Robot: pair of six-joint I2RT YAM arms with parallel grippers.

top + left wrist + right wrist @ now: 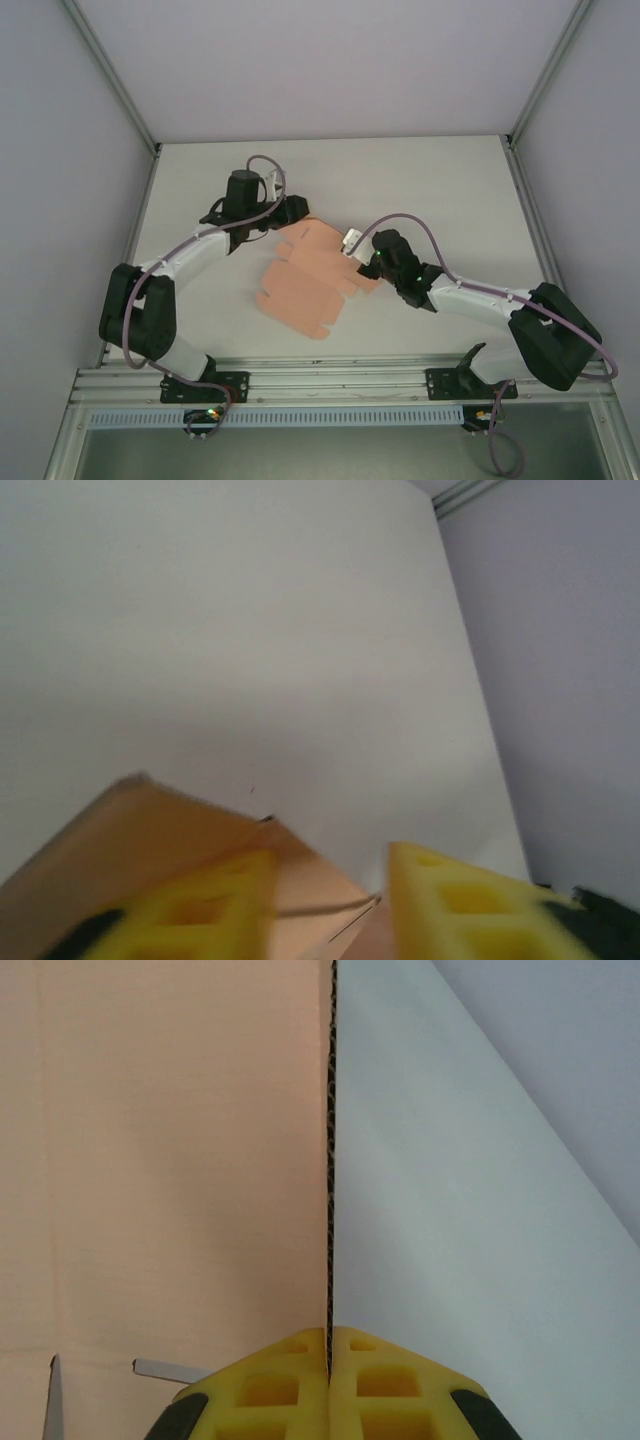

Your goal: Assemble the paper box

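The paper box (310, 280) is a flat salmon-pink die-cut sheet lying mid-table, its far part lifted. My left gripper (290, 213) is at the sheet's far left corner. In the left wrist view a raised flap of the paper box (150, 830) runs behind the left yellow finger (200, 910) and into the gap. The left gripper (330, 900) has its jaws narrowed but still apart, with bare table showing beside the right finger. My right gripper (357, 248) holds the sheet's right edge. In the right wrist view the right gripper (329, 1345) is shut on the corrugated edge of the paper box (180, 1160).
The white table (440, 190) is walled by grey panels at the back and both sides. An aluminium rail (340, 378) with the arm bases runs along the near edge. The left arm's cable (268, 165) loops above its wrist.
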